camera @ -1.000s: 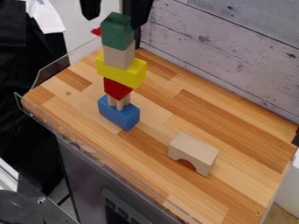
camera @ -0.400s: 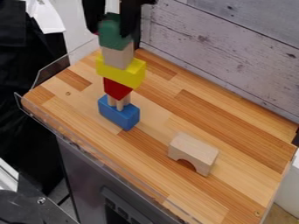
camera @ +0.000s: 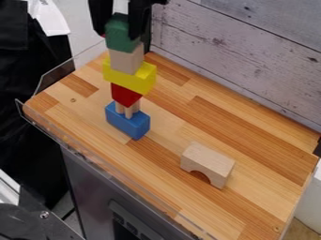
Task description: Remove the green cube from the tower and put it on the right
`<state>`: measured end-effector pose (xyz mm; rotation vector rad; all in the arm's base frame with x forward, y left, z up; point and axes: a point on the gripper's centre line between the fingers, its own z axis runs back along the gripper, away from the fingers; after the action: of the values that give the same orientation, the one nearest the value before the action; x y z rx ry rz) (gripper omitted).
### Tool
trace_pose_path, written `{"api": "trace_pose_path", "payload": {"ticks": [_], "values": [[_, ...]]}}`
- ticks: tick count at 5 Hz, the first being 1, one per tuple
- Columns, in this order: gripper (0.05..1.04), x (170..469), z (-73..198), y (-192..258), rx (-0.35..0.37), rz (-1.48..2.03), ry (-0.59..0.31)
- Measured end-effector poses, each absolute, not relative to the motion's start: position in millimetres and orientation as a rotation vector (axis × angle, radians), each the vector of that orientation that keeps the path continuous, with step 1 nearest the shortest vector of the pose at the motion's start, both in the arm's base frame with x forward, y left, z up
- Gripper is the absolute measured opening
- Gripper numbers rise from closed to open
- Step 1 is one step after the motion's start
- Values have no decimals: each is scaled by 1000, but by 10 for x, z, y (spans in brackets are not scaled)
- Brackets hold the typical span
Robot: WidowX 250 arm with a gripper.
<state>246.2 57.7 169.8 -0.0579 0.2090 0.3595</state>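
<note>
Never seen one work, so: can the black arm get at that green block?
Probably yes: the claw is right at the green block, which tops the tower with nothing stacked on it.

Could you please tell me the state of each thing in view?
Green cube: atop tower
Pale block: under green cube
Yellow block: under pale block
Red block: under yellow block
Blue block: tower's base
Pegs: upright on blue block
Arch block: apart, opening down
Gripper: at green cube

Hand (camera: 117, 35) partly beyond top edge
</note>
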Motion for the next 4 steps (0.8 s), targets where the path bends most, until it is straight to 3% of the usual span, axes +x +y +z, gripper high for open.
{"api": "trace_pose_path", "payload": {"ticks": [2, 3, 4], "values": [[560, 2714, 2157, 278, 40, 264, 134], [560, 2808, 2046, 82, 38, 232, 134], [560, 2886, 1751, -125, 15, 210, 167]]}}
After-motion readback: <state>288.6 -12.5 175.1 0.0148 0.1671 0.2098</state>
